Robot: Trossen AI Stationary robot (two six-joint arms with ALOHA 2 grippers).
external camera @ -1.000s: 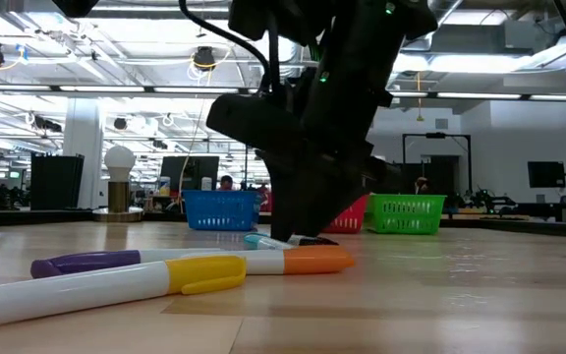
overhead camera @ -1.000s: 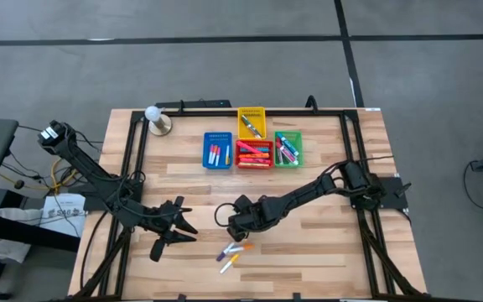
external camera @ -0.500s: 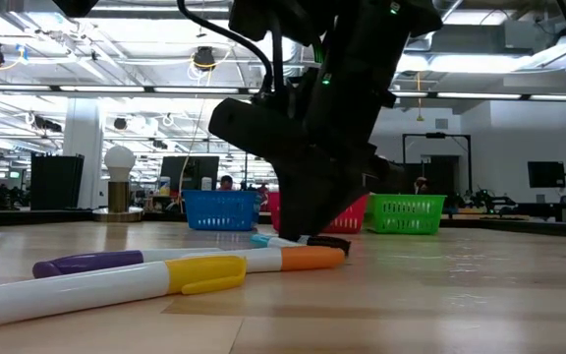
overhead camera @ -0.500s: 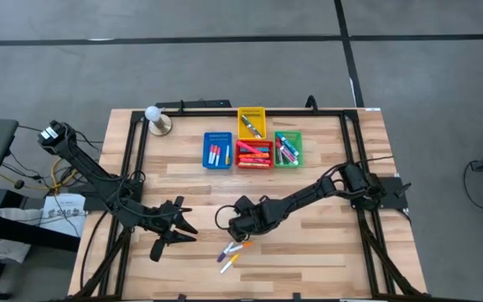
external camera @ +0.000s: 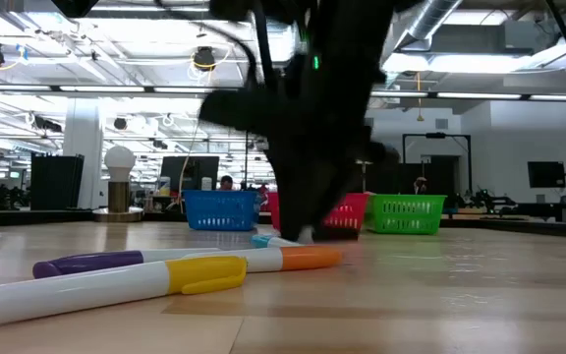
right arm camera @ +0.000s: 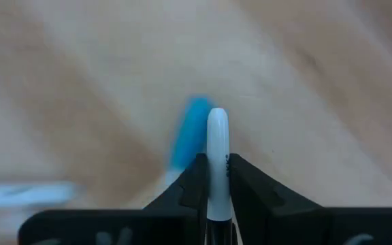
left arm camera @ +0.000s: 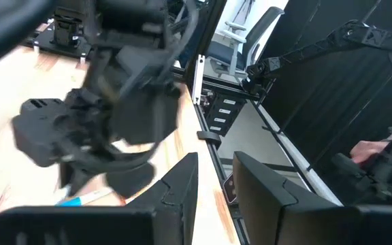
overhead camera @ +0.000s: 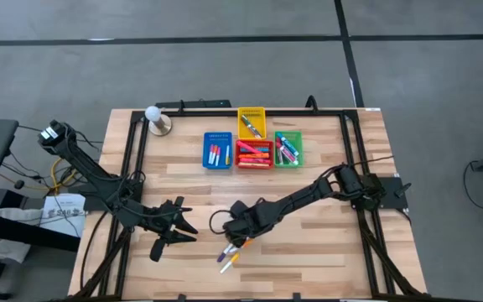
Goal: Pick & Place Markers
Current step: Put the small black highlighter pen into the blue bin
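Several markers lie loose on the wood near the table's near edge: a purple-capped one [external camera: 96, 263], a yellow one [external camera: 126, 284], an orange one [external camera: 293, 259] and a blue tip [external camera: 263, 240] behind them. They show as a small cluster [overhead camera: 230, 254] in the high view. My right gripper [overhead camera: 238, 231] [right arm camera: 216, 178] is down at the far side of this cluster, shut on a white marker [right arm camera: 216, 146]. A blue marker [right arm camera: 189, 139] lies blurred just beyond it. My left gripper [overhead camera: 179, 226] [left arm camera: 216, 194] waits open above the table to the left. My right gripper pinches a white marker between its two fingers [right arm camera: 190, 184]. The marker's rounded white end [right arm camera: 216, 119] sticks out past the fingertips. The gripper comes from above, slanting down at the table. Whether the marker is lifted off the wood I cannot tell.
Four small bins stand at the table's far middle: blue [overhead camera: 218, 150], red [overhead camera: 254, 154], yellow [overhead camera: 251, 121] and green [overhead camera: 288, 148], each with markers inside. A white ball on a stand [overhead camera: 156, 118] is at the far left. Bare wood lies on the right.
My right gripper has moved only slightly, staying at the far side of the marker cluster, and is blurred with motion now. The purple, yellow and orange markers have stayed in place.
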